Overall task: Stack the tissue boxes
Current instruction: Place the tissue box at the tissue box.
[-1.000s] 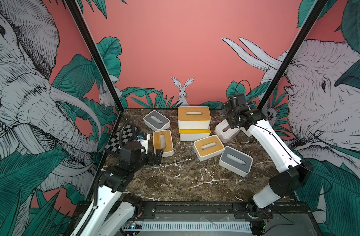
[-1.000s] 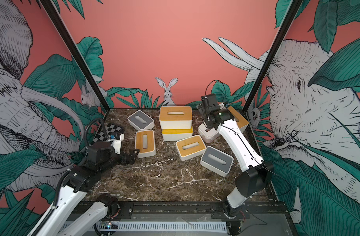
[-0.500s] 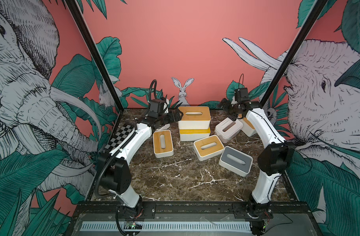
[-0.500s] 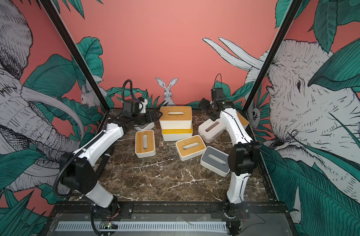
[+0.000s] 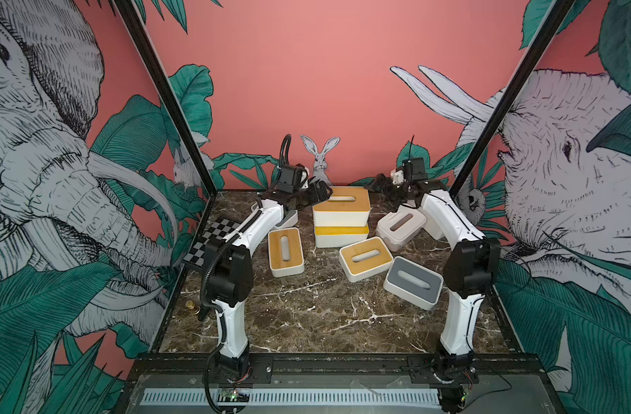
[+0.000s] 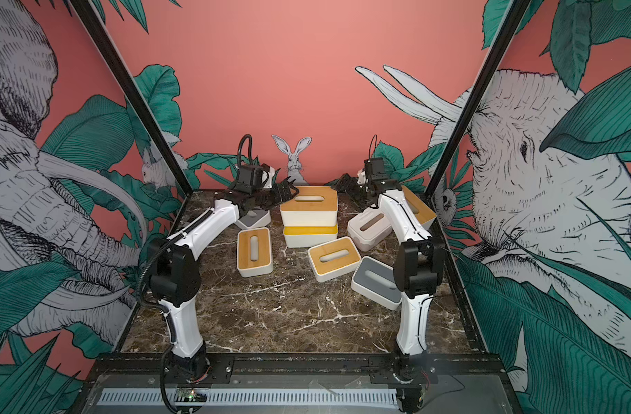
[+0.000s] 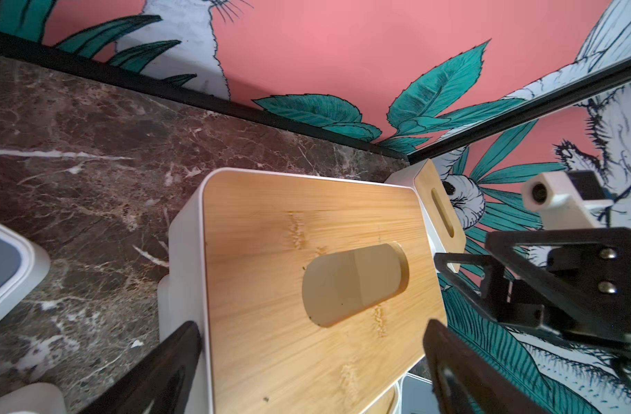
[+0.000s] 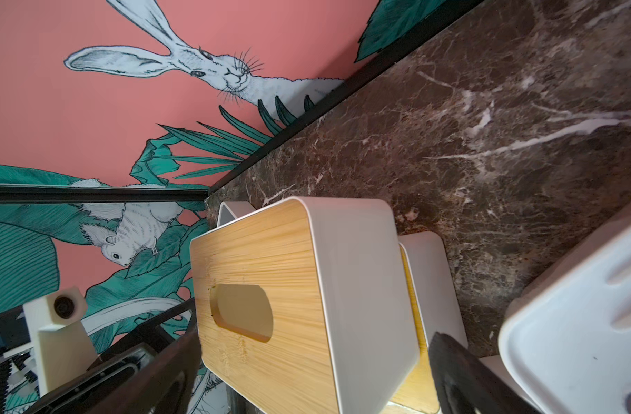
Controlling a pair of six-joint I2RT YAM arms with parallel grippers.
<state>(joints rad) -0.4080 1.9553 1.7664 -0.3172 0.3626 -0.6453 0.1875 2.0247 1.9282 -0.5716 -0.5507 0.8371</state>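
Observation:
Two tissue boxes stand stacked at the back middle, the bamboo-lidded top box (image 5: pixel 341 206) on the yellow-lidded lower box (image 5: pixel 340 236). My left gripper (image 5: pixel 323 191) is open at the top box's left end; in the left wrist view its fingers (image 7: pixel 177 358) straddle that box (image 7: pixel 306 251). My right gripper (image 5: pixel 383 189) is open at the right end, its fingers (image 8: pixel 457 372) either side of the same box (image 8: pixel 271 258). Loose on the marble lie two bamboo boxes (image 5: pixel 286 251) (image 5: pixel 366 258), a grey one (image 5: pixel 412 281) and a tilted white one (image 5: pixel 401 227).
A grey-lidded box (image 6: pixel 253 218) lies half hidden under my left arm, and a bamboo box (image 6: pixel 419 209) leans behind my right arm. A checkerboard panel (image 5: pixel 217 240) rests against the left wall. A small brass piece (image 5: pixel 190 306) sits front left. The back wall stands close behind both grippers.
My left arm has swung from the front left up to the back, to the stack's left end. My right gripper has moved from over the white box to the stack's right end.

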